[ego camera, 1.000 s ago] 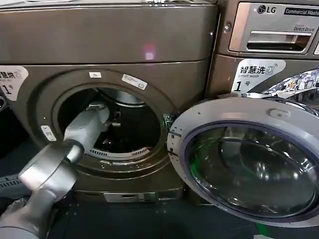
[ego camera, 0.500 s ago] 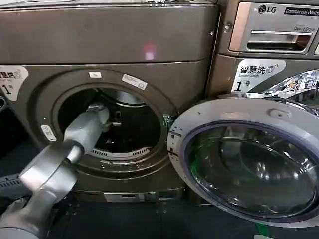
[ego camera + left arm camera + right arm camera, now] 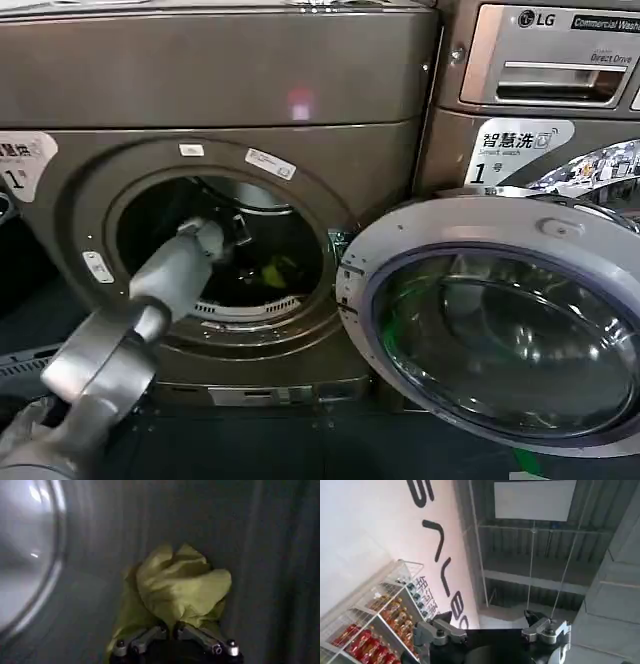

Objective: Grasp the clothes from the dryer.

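Observation:
The bronze-grey dryer [image 3: 220,80] stands with its porthole open, and my left arm reaches into the steel drum. Inside, my left gripper [image 3: 170,628] is shut, its fingertips pinched together on a fold of the clothes [image 3: 182,582], a crumpled yellow-green piece of fabric bunched just beyond the tips. From the head view the clothes [image 3: 277,272] show low in the drum, just past my left gripper [image 3: 240,240]. My right gripper [image 3: 490,622] is parked away from the machine, open, with nothing between its fingers.
The dryer's round glass door [image 3: 500,330] hangs wide open to the right of the porthole. An LG-marked machine [image 3: 545,60] with a drawer panel stands behind it. The right wrist view faces a ceiling and a shelf of bottles [image 3: 367,635].
My left arm has moved about level in the porthole. The yellow-green fabric, hidden in the earlier head views, now shows low in the drum.

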